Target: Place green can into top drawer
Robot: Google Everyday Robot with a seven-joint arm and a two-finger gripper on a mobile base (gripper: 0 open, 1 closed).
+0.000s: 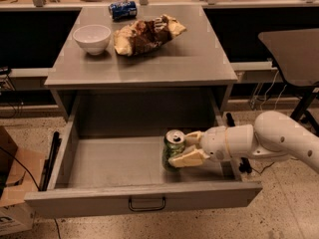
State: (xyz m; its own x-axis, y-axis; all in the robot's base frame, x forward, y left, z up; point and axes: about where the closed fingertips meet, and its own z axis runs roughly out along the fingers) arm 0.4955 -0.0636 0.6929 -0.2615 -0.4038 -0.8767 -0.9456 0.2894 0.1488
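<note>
The top drawer is pulled wide open under the grey table, its dark loop handle at the front centre. The green can stands upright inside the drawer at the right, low near the drawer floor; I cannot tell whether it touches the floor. My gripper reaches in from the right on a white arm. Its cream fingers are closed around the can's side.
On the table top stand a white bowl, a crumpled chip bag and a blue can lying at the back. A dark side table stands at the right. A cardboard box sits on the floor at the left.
</note>
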